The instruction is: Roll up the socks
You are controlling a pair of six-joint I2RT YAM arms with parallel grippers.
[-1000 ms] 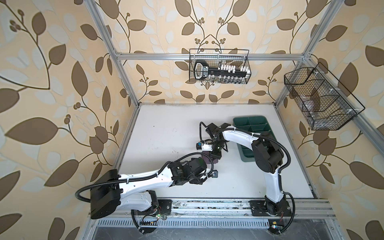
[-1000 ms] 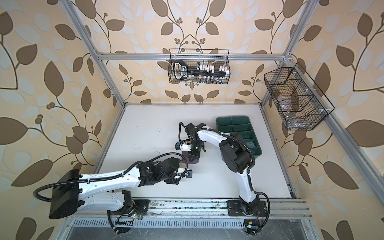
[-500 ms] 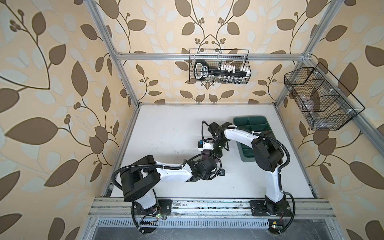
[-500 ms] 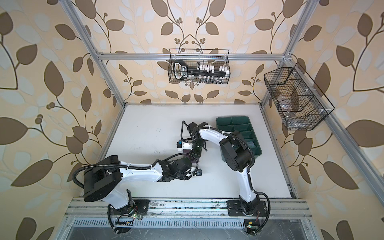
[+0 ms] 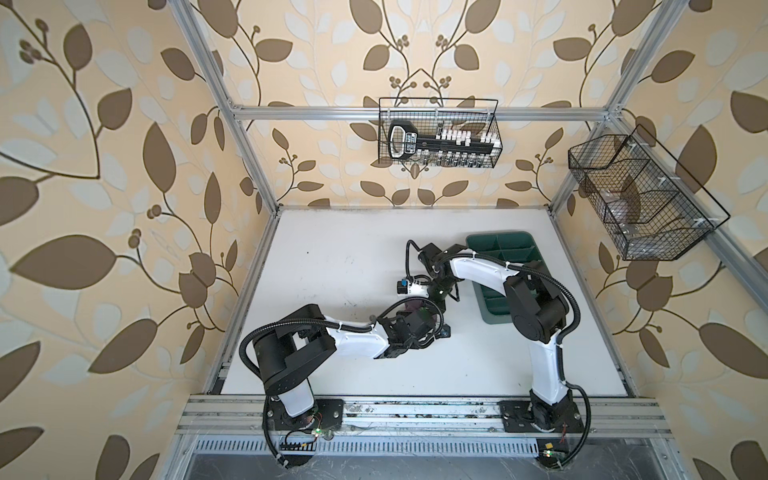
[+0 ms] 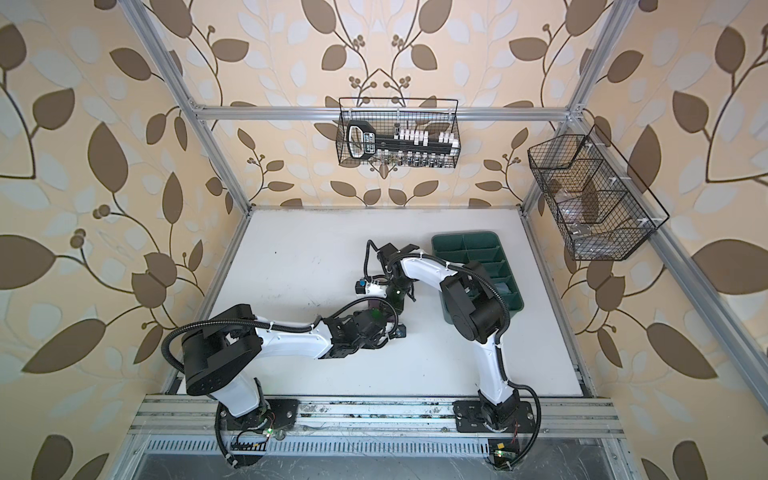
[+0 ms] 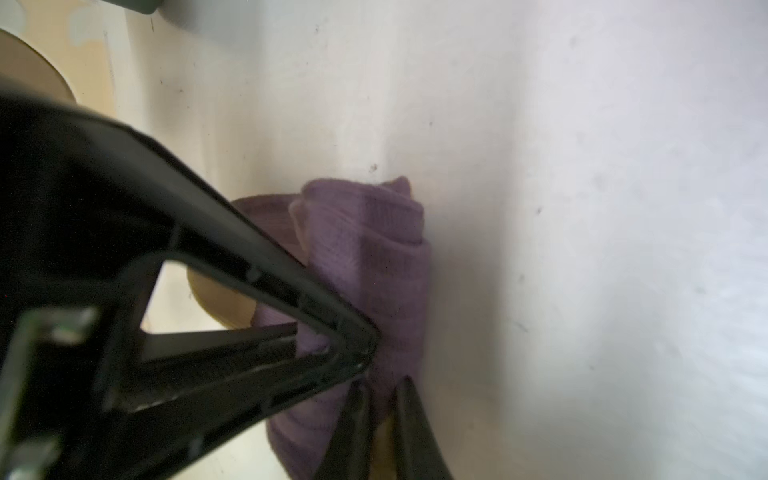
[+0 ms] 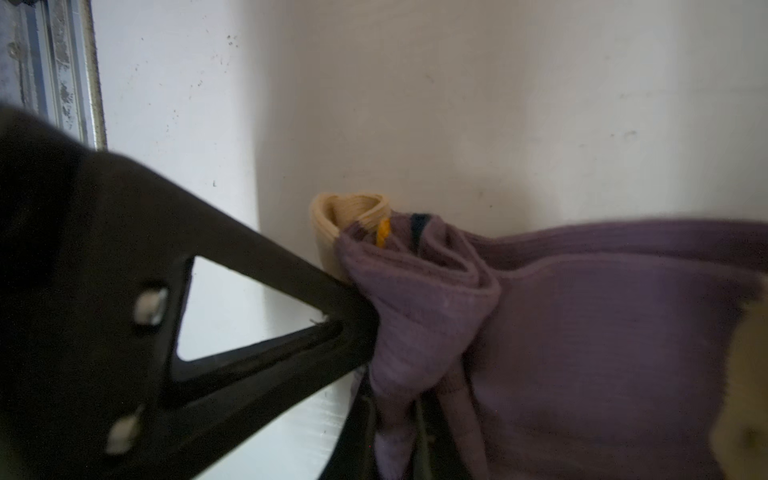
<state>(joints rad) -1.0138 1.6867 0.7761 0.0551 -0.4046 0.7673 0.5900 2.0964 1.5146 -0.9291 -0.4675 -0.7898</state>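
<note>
The left claw (image 7: 374,368) is closed on the purple sock (image 7: 374,257). Its black fingers (image 7: 249,249) pinch fabric at the side of a tight roll that lies on the white bench (image 7: 582,208). The right claw (image 8: 374,357) is clamped on the same sock and gathers bunched purple folds at its tip. A tan rim (image 8: 349,212) with an orange fleck and a navy fleck pokes out just beside that grip.

In both top views the sock sits near the bench's middle, at 9 o'clock of the green tray (image 5: 498,245). Only a sliver of purple shows there, and both claws are hidden under the arms. The left arm reaches in from 8 o'clock, the right arm from 1 o'clock. Both wrist views are blurred close up. In the right wrist view the frame's edge cuts off the rest of the sock.
</note>
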